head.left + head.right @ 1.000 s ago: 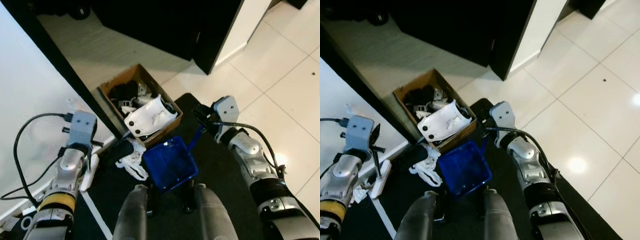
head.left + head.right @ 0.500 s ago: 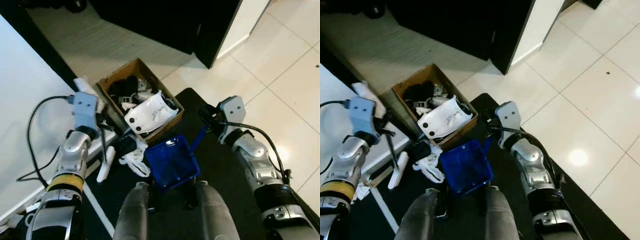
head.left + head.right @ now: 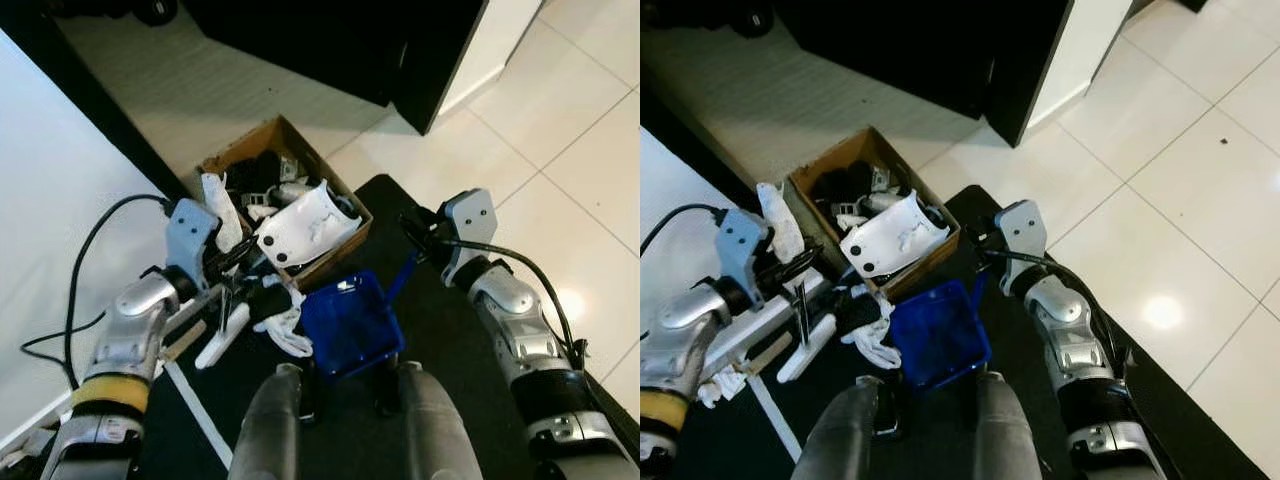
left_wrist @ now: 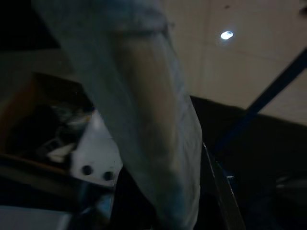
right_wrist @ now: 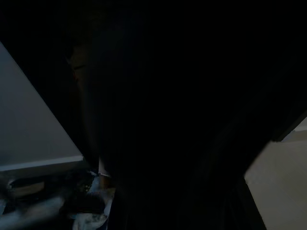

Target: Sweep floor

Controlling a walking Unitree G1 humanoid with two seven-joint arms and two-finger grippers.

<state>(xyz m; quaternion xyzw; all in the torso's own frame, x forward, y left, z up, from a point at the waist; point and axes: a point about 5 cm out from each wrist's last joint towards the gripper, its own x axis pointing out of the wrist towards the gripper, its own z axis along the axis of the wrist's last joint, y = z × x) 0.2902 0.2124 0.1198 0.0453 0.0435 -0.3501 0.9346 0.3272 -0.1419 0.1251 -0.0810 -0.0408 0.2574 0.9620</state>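
Observation:
My left gripper [image 3: 232, 268] is shut on a white hand brush: its handle end [image 3: 218, 200] sticks up beside the box, and its white head [image 3: 222, 335] hangs low over the black mat. The pale handle [image 4: 153, 134] runs close across the left wrist view. A blue dustpan [image 3: 350, 325] rests on the mat in front of my legs. Its blue handle [image 3: 400, 272] rises to my right gripper [image 3: 418, 243], which is shut on it. Crumpled white scraps [image 3: 285, 322] lie between the brush head and the dustpan's left edge.
An open cardboard box [image 3: 345, 245] holding a white shell and dark parts stands just beyond the dustpan. A white wall [image 3: 60, 220] with a white baseboard runs on the left, and a black cabinet [image 3: 330, 40] at the back. Pale tiles [image 3: 560, 150] spread to the right.
My left arm has swung right from the wall, carrying the brush toward the box and the white scraps. The right arm and the dustpan have hardly moved.

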